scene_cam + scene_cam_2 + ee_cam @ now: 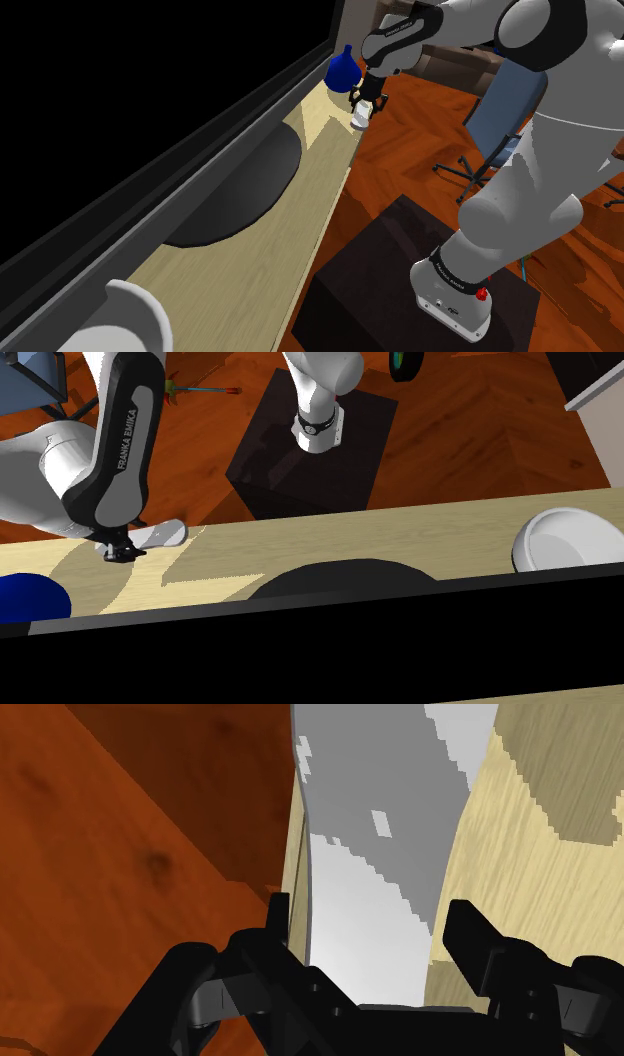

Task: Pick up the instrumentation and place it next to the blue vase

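One plain white oblong instrument (165, 534) is seen on the pale wood-grain desk (250, 270) near a round blue vase (342, 70). It is flanked, not gripped, by the black tool (375, 934), spread wide. A red-brown plank floor (400, 150) is seen alongside.

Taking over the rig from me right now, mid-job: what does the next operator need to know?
Gripper: open, its fingers either side of the white instrument without clasping it.
Things: the white instrument lies on the pale table by its floor-side edge, under the gripper and a little apart from the blue vase.
Done: the instrument rests close to the vase and is not lifted.
Left: probably only to raise the gripper clear. If it should sit closer, clasp it and shift it toward the vase.
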### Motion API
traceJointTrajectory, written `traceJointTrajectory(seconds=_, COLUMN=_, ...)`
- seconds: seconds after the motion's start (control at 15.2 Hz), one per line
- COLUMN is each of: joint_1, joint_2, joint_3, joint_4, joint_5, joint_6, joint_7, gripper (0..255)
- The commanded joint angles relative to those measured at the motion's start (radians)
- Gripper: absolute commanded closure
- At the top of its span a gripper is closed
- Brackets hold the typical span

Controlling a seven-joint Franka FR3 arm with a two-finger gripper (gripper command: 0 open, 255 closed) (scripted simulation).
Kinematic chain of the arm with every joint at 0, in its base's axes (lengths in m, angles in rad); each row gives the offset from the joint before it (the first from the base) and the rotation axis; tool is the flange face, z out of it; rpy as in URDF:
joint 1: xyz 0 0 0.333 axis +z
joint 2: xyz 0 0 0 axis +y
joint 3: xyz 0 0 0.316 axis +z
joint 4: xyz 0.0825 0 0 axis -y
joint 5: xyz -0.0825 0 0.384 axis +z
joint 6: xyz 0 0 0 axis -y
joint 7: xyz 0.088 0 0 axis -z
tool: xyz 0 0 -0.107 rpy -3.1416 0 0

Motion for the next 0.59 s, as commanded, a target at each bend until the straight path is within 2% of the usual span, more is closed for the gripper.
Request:
traceJointTrajectory(seconds=0.0, joint_1=0.000, joint_2=0.000, joint_3=0.000, joint_4=-0.003, joint_5=0.000, joint_6=0.005, joint_7=0.000, gripper=255)
traceJointTrajectory(seconds=0.26, joint_1=0.000, joint_2=0.000, joint_3=0.000, joint_4=-0.003, joint_5=0.000, joint_6=0.005, joint_7=0.000, gripper=255)
traceJointTrajectory(seconds=0.33, joint_1=0.000, joint_2=0.000, joint_3=0.000, joint_4=-0.004, joint_5=0.000, joint_6=0.005, joint_7=0.000, gripper=0)
traceJointTrajectory(seconds=0.53, joint_1=0.000, joint_2=0.000, joint_3=0.000, joint_4=-0.003, joint_5=0.000, joint_6=0.005, joint_7=0.000, gripper=0)
